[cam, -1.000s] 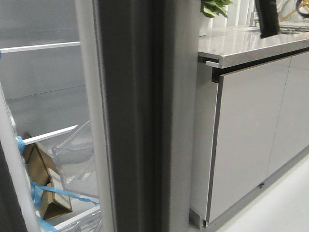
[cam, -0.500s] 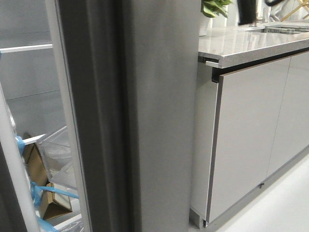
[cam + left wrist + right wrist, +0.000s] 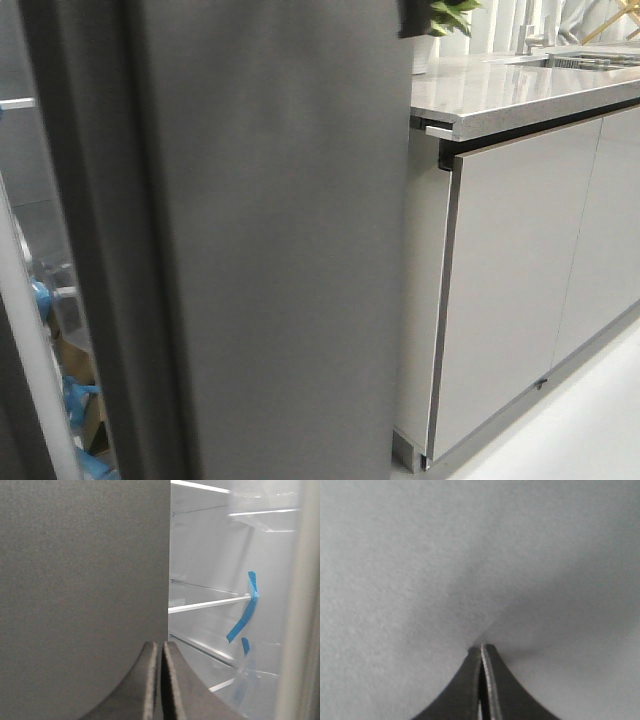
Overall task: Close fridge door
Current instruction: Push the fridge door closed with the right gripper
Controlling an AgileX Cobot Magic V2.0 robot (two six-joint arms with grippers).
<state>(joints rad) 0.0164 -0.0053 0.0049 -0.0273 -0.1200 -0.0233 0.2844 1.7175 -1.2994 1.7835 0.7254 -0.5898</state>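
The fridge door [image 3: 270, 250] is a tall matte dark grey panel that fills the left and middle of the front view. A narrow strip of fridge interior [image 3: 50, 300] with blue tape [image 3: 42, 296] shows at its left. In the left wrist view my left gripper [image 3: 161, 644] is shut and empty, its tips at the door's [image 3: 80, 580] edge, with white shelves [image 3: 207, 604] and blue tape [image 3: 244, 612] beyond. In the right wrist view my right gripper [image 3: 481, 647] is shut and empty, its tips against the door's flat grey face [image 3: 470, 555].
A glossy light-grey cabinet [image 3: 520, 270] under a stone countertop [image 3: 520, 95] stands right of the fridge. A green plant [image 3: 445, 15] sits on the counter. A dark shape [image 3: 413, 15] shows at the door's top right edge. White floor [image 3: 590, 420] lies at lower right.
The door's grey face has swung left across the front view and covers far more of the interior. The open strip with bins and shelves has shrunk. The dark shape at the top moved left.
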